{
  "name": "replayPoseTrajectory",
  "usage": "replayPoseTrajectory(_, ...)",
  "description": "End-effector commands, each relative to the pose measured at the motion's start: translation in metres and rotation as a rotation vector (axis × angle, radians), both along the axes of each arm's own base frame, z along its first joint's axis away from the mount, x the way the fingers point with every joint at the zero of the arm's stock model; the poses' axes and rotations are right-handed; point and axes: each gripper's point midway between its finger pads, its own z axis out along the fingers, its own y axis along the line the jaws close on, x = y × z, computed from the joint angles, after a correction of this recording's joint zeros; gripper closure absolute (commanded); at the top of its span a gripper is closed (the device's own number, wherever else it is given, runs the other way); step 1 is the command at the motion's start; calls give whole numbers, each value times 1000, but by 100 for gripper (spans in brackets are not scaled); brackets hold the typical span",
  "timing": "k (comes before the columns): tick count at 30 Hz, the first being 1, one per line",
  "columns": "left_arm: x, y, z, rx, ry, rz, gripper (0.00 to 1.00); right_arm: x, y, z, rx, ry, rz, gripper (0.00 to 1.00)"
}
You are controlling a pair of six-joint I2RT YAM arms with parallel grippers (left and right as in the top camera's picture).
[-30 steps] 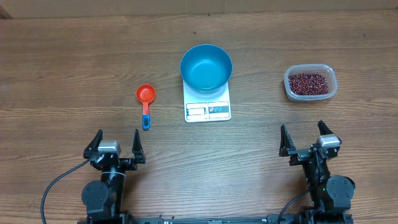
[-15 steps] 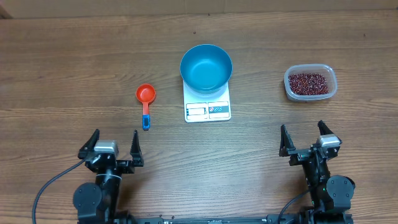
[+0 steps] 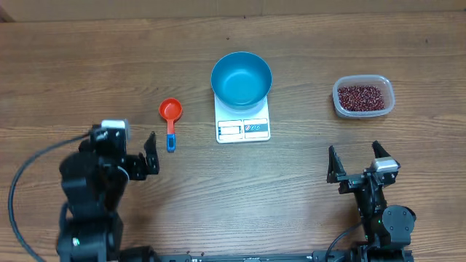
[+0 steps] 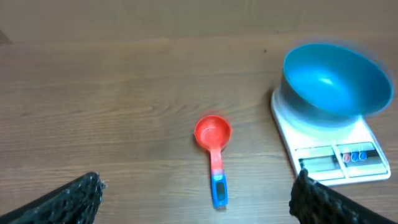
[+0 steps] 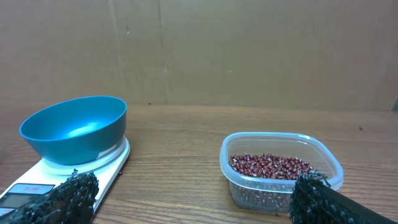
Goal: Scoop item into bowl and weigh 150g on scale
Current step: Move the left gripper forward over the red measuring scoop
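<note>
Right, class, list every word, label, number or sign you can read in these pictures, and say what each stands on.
No text can be read in any view.
The scale has marks on its front panel, too small and blurred to read.
The bowl, scoop and container show no print.

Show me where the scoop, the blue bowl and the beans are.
scoop (image 3: pixel 170 110), overhead view, on its orange cup.
blue bowl (image 3: pixel 241 78), overhead view, on its bare inside.
beans (image 5: pixel 268 165), right wrist view, middle of the pile.
</note>
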Motion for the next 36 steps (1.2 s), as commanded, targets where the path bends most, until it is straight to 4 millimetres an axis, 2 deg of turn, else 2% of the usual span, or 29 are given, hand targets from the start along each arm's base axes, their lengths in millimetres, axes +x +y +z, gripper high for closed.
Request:
replayPoseTrajectory(1, 14, 2, 6, 33, 88, -26, 0, 0, 0, -2, 6, -3, -1, 0)
replayPoseTrajectory(11, 40, 5, -15, 23, 340, -51, 0, 0, 0, -2, 6, -3, -1, 0)
replayPoseTrajectory(19, 46, 5, -29, 11, 438, -57, 1, 0, 0, -2, 6, -3, -1, 0)
replayPoseTrajectory(25, 49, 6, -20, 43, 465, -89, 0, 0, 0, -2, 6, -3, -2, 0)
replayPoseTrajectory(30, 64, 8, -11, 41, 485, -90, 0, 0, 0, -2, 6, -3, -1, 0)
replayPoseTrajectory(36, 71, 8, -39, 15, 620, -102, 0, 0, 0, -2, 6, -3, -1, 0)
